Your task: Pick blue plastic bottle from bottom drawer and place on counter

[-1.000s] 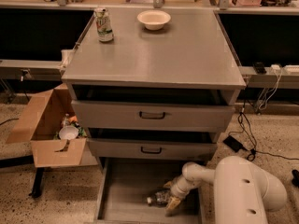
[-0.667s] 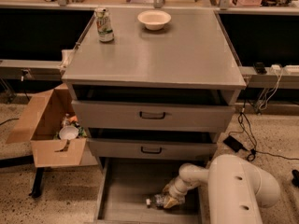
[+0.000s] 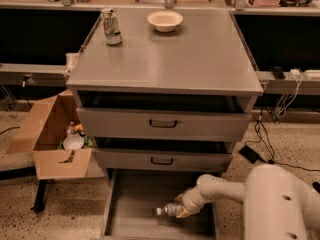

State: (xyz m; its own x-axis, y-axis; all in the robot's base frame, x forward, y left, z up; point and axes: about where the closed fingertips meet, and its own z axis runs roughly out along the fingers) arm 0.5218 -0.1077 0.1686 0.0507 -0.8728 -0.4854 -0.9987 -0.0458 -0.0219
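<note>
The counter [image 3: 200, 64] fills the upper middle of the frame, a broad grey top that is mostly bare. Below it, at the lower centre, the bottom drawer [image 3: 137, 196] stands pulled out, its flat grey floor showing; the two shallower drawers above it are only slightly out. The robot's white arm [image 3: 227, 189] comes in from the lower right corner and reaches left, down into that drawer. Near the counter's far edge sit a pale bowl [image 3: 165, 20] and, to its left, a green-and-white can [image 3: 111, 27], well apart from each other.

The gripper [image 3: 183, 210] is low inside the bottom drawer, right of its centre, at the base end of the blue plastic bottle [image 3: 169, 210]. The bottle lies on its side on the drawer floor, white cap pointing to the left of the frame. The gripper appears to be closed on it.

The step in hand looks like the grasp itself: the bottle is not yet lifted. The next move calls for a lift that clears the middle drawer's front before carrying the bottle up to the open near part of the counter.
</note>
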